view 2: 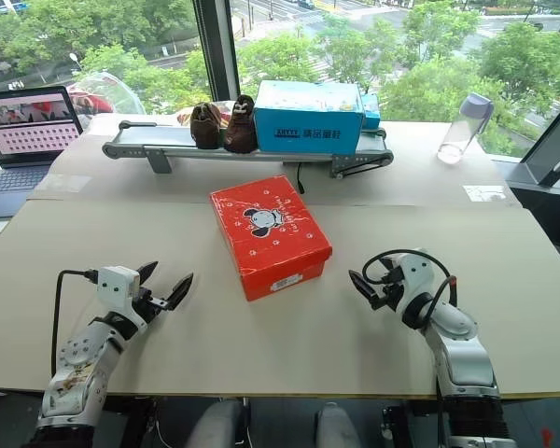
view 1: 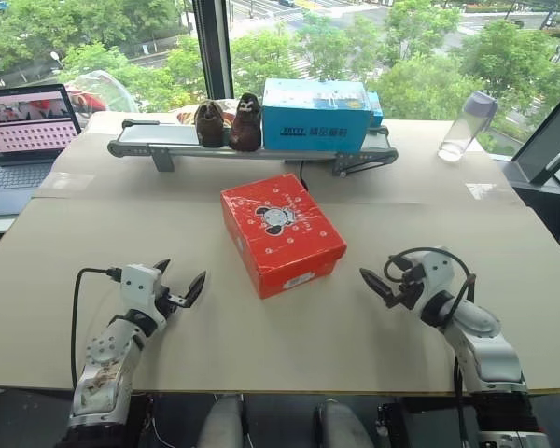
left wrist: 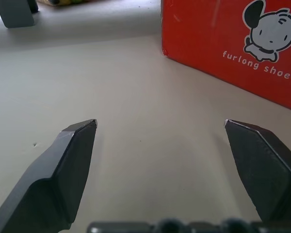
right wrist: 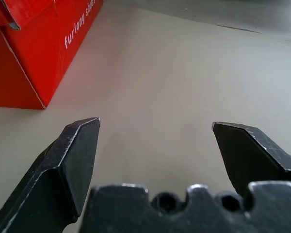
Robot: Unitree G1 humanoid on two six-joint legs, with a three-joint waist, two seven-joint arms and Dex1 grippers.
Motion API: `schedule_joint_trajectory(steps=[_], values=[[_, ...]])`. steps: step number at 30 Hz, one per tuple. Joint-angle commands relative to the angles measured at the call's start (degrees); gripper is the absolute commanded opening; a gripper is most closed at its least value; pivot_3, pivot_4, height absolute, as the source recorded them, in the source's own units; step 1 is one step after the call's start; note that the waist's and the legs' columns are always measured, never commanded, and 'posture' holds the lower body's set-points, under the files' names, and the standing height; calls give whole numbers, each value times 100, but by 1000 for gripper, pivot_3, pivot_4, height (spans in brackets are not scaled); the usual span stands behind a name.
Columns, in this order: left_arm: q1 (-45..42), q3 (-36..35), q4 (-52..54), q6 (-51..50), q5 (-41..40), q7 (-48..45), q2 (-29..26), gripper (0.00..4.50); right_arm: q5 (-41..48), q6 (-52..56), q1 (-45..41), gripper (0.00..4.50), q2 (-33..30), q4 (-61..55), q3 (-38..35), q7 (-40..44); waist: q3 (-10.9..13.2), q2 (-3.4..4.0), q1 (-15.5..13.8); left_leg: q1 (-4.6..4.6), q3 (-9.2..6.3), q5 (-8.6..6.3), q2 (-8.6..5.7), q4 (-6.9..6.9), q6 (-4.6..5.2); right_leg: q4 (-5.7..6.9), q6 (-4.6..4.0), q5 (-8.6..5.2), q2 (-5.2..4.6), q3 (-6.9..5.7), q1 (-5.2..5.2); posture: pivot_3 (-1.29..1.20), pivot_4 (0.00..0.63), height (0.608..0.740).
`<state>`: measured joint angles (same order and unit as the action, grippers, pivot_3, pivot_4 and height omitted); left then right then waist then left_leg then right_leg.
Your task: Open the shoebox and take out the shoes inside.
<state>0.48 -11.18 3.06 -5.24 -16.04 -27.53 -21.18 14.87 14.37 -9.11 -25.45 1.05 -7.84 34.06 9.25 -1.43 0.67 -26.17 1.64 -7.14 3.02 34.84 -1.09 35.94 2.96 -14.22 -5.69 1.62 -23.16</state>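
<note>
1. Head views: the red shoebox (view 1: 282, 233) lies closed in the middle of the surface (view 1: 261, 345), between both hands and a little farther. The left hand (view 1: 181, 280) and right hand (view 1: 377, 285) are wide and empty, near the front edge. The shoes are not visible; probably inside.
2. Left wrist view: the box side (left wrist: 223, 43) is ahead, not touched.
3. Right wrist view: a box corner (right wrist: 26, 73) is ahead. Risk: pushing the lid with one hand may slide the light box away.

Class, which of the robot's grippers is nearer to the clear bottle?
Right. The right gripper sits on the bottle's side of the table; the left gripper is across from it, beyond the red box.
</note>
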Motion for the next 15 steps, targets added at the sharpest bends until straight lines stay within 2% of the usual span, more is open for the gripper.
schedule_joint_trajectory(steps=[1, 5, 12, 13, 15], values=[[-94, -61, 63, -31, 14, -16, -132, 4500, 38, -184, -76, 4445, -6, -81, -140, -80, 0, 0, 0, 0, 0, 0, 0, 0, 0, 0, 0, 0, 0, 0, 0, 0, 150, 740], [-345, -63, 180, -532, -17, -277, -631, 4500, -179, -311, -466, 4445, -184, 225, -76, -94, 1, 0, 6, 0, 0, 0, 0, -1, 0, 2, 2, -1, 2, 0, -3, 0, 150, 740], [-685, -180, 450, -973, -199, -367, -892, 4500, -193, -446, -984, 4445, -377, 698, -18, 258, 1, 0, 5, 0, 1, 2, 0, -1, 4, 1, 0, 9, 3, 1, 0, 0, 150, 740], [-713, -221, 472, -1019, -261, -395, -909, 4243, -205, -478, -1038, 4485, -393, 761, -9, 300, 1, 0, 4, 0, 0, 4, 0, -2, 7, 3, 3, 15, 5, 2, 0, 0, 150, 740], [-787, -283, 473, -1056, -347, -518, -1020, 3809, -198, -524, -1207, 3952, -439, 944, 1, 420, 1, 0, 5, 0, 0, 17, 0, -6, 28, 5, 10, 17, 7, 4, -1, 0, 150, 740]])
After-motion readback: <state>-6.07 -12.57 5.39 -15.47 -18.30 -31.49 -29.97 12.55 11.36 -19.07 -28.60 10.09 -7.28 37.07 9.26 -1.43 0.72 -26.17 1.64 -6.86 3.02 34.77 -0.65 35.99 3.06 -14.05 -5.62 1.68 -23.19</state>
